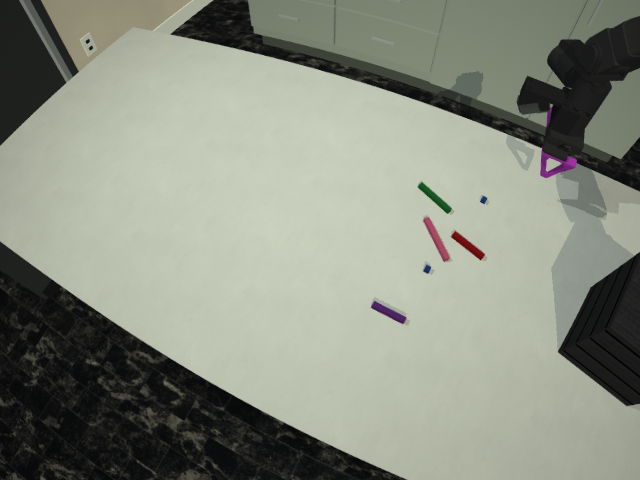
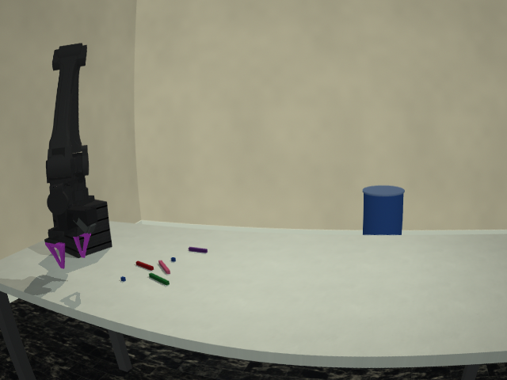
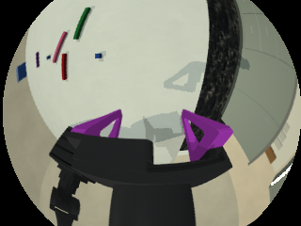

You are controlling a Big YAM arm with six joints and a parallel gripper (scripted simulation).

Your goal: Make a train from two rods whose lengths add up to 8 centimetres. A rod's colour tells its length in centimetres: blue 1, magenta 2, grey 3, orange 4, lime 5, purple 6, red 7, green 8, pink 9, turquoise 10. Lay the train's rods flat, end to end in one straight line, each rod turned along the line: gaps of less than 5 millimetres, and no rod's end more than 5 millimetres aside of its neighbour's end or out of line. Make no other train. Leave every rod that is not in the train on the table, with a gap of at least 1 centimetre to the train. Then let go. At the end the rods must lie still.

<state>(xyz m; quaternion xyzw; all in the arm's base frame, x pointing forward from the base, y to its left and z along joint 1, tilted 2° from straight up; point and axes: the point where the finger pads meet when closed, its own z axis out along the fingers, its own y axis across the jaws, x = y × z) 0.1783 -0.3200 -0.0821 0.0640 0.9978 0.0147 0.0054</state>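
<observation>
Several rods lie flat and apart on the white table. They are a green rod, a pink rod, a red rod and a purple rod. Two blue cubes lie near them, one beyond the red rod and one below the pink rod. None touch. My gripper is open and empty, low over the table's edge, well away from the rods.
The arm's black base block stands at the table's corner beside the gripper. A blue cylinder stands far off at the back of the table. Cabinets stand beyond the table's edge.
</observation>
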